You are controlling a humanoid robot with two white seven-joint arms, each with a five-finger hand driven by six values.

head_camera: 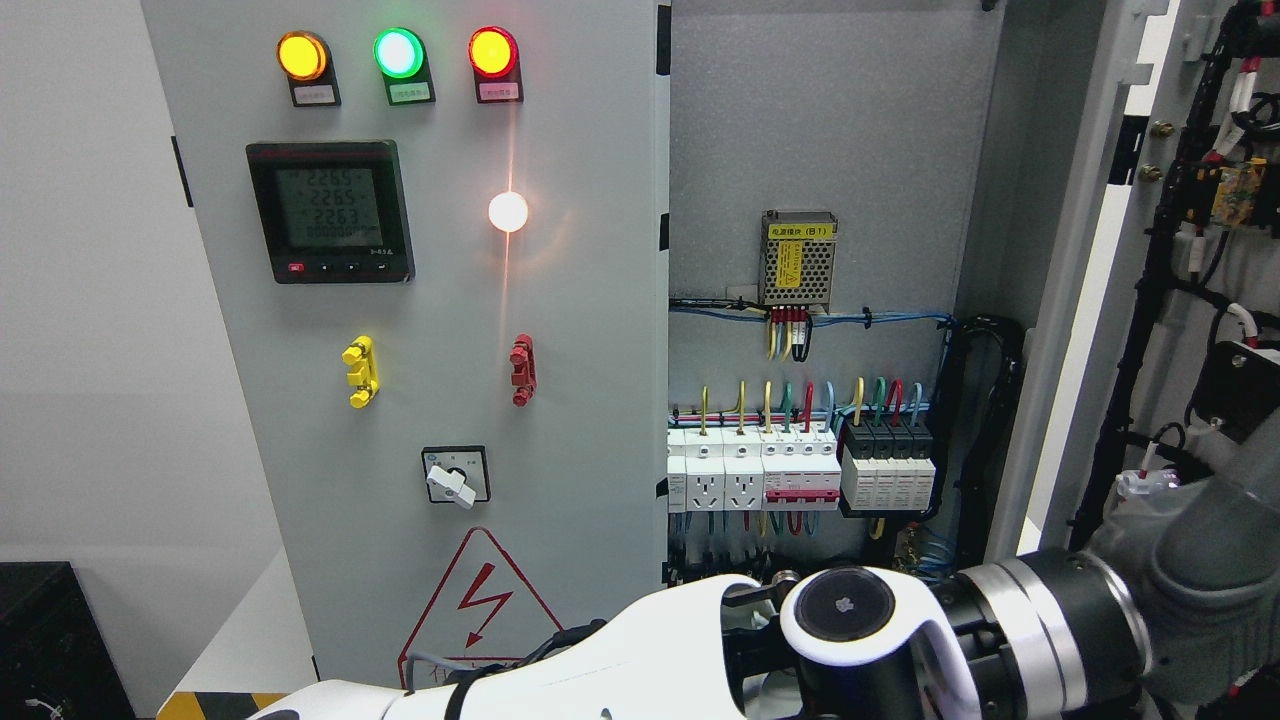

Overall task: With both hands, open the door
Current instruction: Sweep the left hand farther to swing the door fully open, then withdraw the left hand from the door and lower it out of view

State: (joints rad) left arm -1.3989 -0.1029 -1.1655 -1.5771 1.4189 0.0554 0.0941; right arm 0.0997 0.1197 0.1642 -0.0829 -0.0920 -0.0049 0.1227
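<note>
The right door point(1190, 250) of a grey cabinet point(820, 130) stands swung wide at the frame's right, its wired inner face turned to the camera, while the left door point(420, 300) remains closed, carrying three lit lamps point(397, 52), a meter point(330, 210), yellow point(360, 371) and red point(522, 369) handles and a rotary switch point(452, 480). Inside the opening sit a power supply point(797, 260) and a row of breakers point(800, 470). One robot arm crosses at the bottom edge, in white, black and silver. Neither hand's fingers can be made out, so their grip cannot be told.
</note>
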